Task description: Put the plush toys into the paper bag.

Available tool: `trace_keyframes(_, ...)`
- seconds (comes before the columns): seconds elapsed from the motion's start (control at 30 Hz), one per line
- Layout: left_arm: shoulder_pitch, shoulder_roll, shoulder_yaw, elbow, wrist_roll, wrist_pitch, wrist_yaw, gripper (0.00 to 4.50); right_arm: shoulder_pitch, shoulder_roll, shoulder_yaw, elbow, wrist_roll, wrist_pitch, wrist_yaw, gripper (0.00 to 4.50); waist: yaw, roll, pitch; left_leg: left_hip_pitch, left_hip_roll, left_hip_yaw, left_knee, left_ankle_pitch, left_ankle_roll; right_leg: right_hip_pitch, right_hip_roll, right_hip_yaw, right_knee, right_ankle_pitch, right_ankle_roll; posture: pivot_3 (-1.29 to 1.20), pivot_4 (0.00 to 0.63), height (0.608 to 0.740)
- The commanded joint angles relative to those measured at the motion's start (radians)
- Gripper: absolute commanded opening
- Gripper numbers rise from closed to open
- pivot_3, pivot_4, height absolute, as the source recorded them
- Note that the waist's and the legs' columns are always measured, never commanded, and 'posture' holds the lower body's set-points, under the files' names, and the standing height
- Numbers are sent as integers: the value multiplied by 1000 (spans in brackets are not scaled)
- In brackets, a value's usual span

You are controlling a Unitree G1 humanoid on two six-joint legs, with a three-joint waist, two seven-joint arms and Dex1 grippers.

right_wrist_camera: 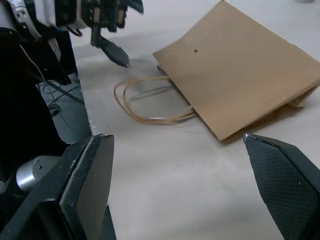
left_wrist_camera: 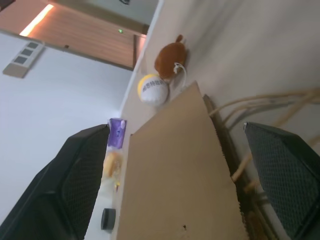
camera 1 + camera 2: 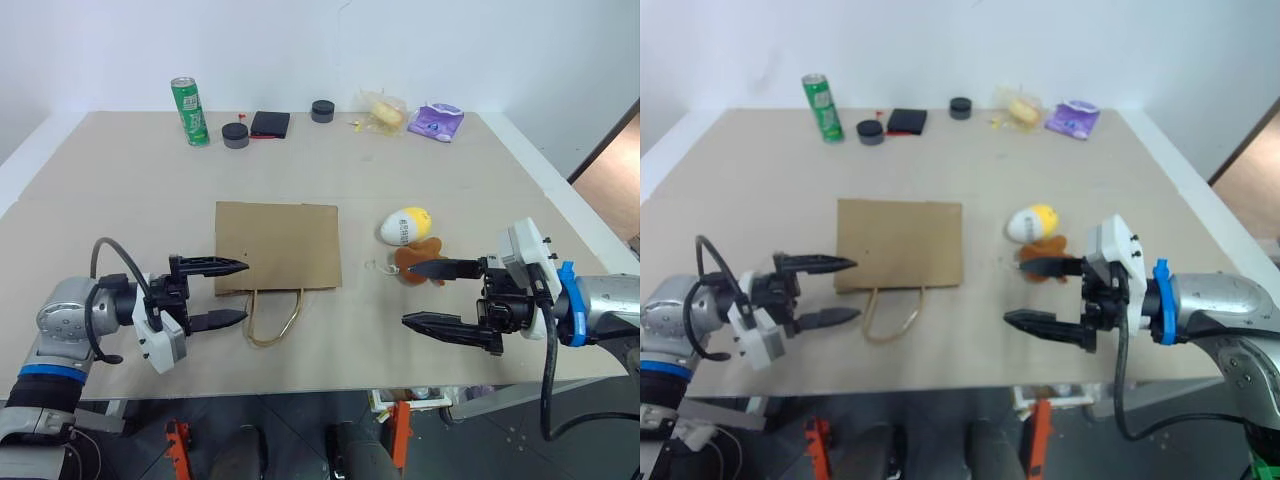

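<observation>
My right gripper (image 3: 438, 295): jaws wide, empty, just short of the brown toy (image 3: 417, 262), which touches the egg toy (image 3: 404, 226) beyond it; both lie on its side of the table, so it is the nearer arm. My left gripper (image 3: 228, 292): spread, empty, at the mouth edge of the bag (image 3: 277, 246) (lying flat, handles (image 3: 272, 317) toward me).
</observation>
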Motion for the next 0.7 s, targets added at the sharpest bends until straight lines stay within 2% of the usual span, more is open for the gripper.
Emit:
trace_keyframes(0.03,-59,16,-53,120,36,-128,39,4426,12,7,-35,-55,38,6,-44,4500,-1,0,0,0,0,0,0,0,0,0,0,0,0,0,0,0,150,740)
trace_keyframes(0.33,-113,-7,-127,278,156,-240,149,4426,14,-1,-40,-64,65,6,-83,4500,-1,0,0,1,0,0,0,0,0,1,0,0,0,1,1,0,150,740)
trace_keyframes(0.57,-124,-62,-220,242,198,-201,248,4426,17,-5,-43,-82,96,15,-117,4500,0,0,0,1,0,0,0,0,0,1,0,0,0,2,3,0,150,740)
trace_keyframes(0.67,-131,-69,-248,246,209,-185,277,3732,23,-6,-51,-92,111,23,-134,4500,-1,0,0,1,0,0,0,0,0,1,1,0,0,2,3,0,150,740)
trace_keyframes(0.7,-134,-66,-252,251,210,-181,281,3251,25,-6,-53,-95,114,24,-138,4500,-1,0,0,1,0,0,0,0,0,1,1,0,0,3,3,0,150,740)
